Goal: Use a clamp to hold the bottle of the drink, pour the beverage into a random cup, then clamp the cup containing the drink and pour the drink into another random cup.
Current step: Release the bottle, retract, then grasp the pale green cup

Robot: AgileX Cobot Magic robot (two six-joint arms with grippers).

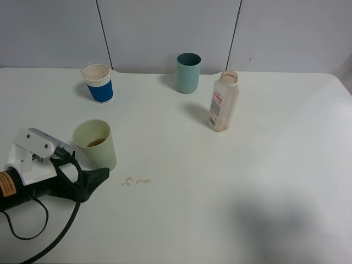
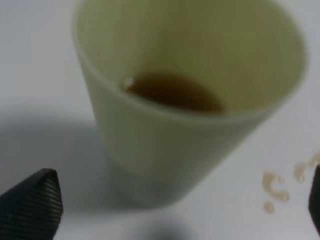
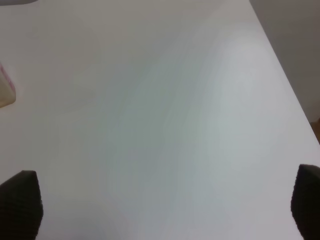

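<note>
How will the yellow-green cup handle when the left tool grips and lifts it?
Probably light: the yellow-green cup holds only a shallow pool of beverage. Tall, with a base narrower than the rim, it may tip if pushed high. The thin-looking plastic wall might flex under a hard squeeze.

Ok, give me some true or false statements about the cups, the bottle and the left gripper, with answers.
1. The yellow-green cup holds brown liquid. True.
2. The bottle lies on its side. False: it stands upright, uncapped.
3. The left gripper is shut on the cup. False: its jaws stand open, not gripping it.
4. There are brown drops on the table beside the yellow-green cup. True.
</note>
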